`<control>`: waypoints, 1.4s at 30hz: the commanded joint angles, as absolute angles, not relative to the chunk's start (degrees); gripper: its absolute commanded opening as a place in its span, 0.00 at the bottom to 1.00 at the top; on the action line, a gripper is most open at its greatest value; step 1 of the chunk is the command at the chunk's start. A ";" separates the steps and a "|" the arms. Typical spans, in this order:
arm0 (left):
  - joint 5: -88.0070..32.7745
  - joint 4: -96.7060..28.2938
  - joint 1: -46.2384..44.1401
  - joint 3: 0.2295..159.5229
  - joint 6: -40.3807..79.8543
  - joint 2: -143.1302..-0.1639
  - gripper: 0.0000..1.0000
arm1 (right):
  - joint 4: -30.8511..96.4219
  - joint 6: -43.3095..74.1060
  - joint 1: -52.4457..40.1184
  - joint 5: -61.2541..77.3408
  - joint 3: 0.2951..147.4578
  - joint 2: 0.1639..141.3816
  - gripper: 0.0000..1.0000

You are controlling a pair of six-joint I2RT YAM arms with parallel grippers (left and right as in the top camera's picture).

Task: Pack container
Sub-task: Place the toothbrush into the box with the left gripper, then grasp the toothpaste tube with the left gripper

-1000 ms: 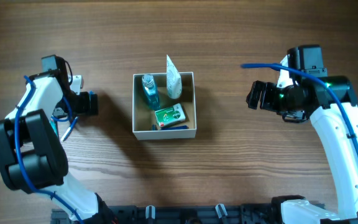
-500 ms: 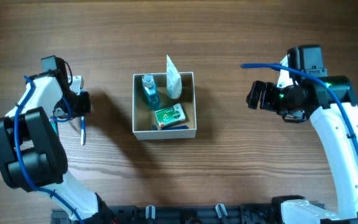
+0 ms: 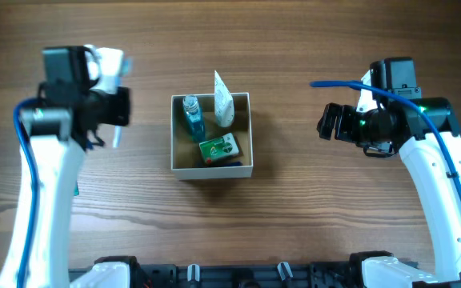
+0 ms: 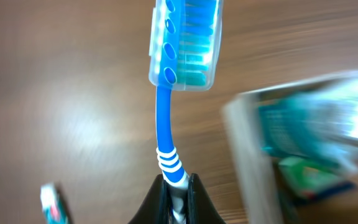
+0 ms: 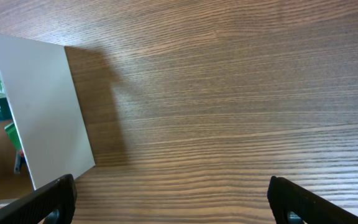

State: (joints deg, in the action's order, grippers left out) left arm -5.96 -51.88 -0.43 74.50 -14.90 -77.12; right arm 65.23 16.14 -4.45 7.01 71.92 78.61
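My left gripper is shut on the handle of a blue toothbrush, whose bristle head sits under a clear cap. The brush hangs above the wood, left of the container. In the overhead view the left gripper is raised high, a short way left of the box. The container, white-walled and tan inside, holds a blue bottle, a white tube and a green packet. My right gripper stands open over bare wood, right of the container's wall.
A small teal and white item lies on the table down-left of the held toothbrush. The left wrist view is blurred, with the container smeared at the right. The right gripper is a hand's width from the box.
The left gripper has shut on the toothbrush and lifted it off the table, the arm rising and shifting toward the container. The right arm has not moved.
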 commanded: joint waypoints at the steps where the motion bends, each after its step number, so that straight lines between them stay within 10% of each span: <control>1: -10.00 -52.60 -12.67 74.63 -25.91 -73.38 0.04 | 64.64 15.00 -4.27 5.85 71.55 78.65 1.00; 9: -9.74 -56.21 -33.36 74.56 -38.87 -79.90 0.04 | 63.81 14.96 -4.25 5.82 71.55 78.65 1.00; 20: -5.32 -54.70 -29.30 74.56 -38.57 -96.49 0.07 | 64.14 13.45 -4.25 5.78 71.55 78.65 1.00; 21: -5.32 -54.68 -29.26 74.59 -38.57 -96.36 0.16 | 64.14 13.47 -4.25 5.61 71.55 78.65 1.00; 24: -5.28 -54.87 -29.39 74.65 -38.52 -95.26 1.00 | 64.12 13.47 -4.25 4.71 71.55 78.65 1.00; 29: 1.34 -58.35 -28.77 78.35 -25.26 -86.17 1.00 | 64.10 13.47 -4.25 3.88 71.55 78.65 1.00; 42: 7.07 -56.36 19.75 73.89 -3.14 -79.85 1.00 | 64.16 13.52 -4.27 3.92 71.55 78.65 1.00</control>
State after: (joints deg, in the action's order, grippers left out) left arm 6.31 -57.49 8.19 77.43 -11.07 -75.68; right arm 64.14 14.41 -4.45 4.86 71.83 78.61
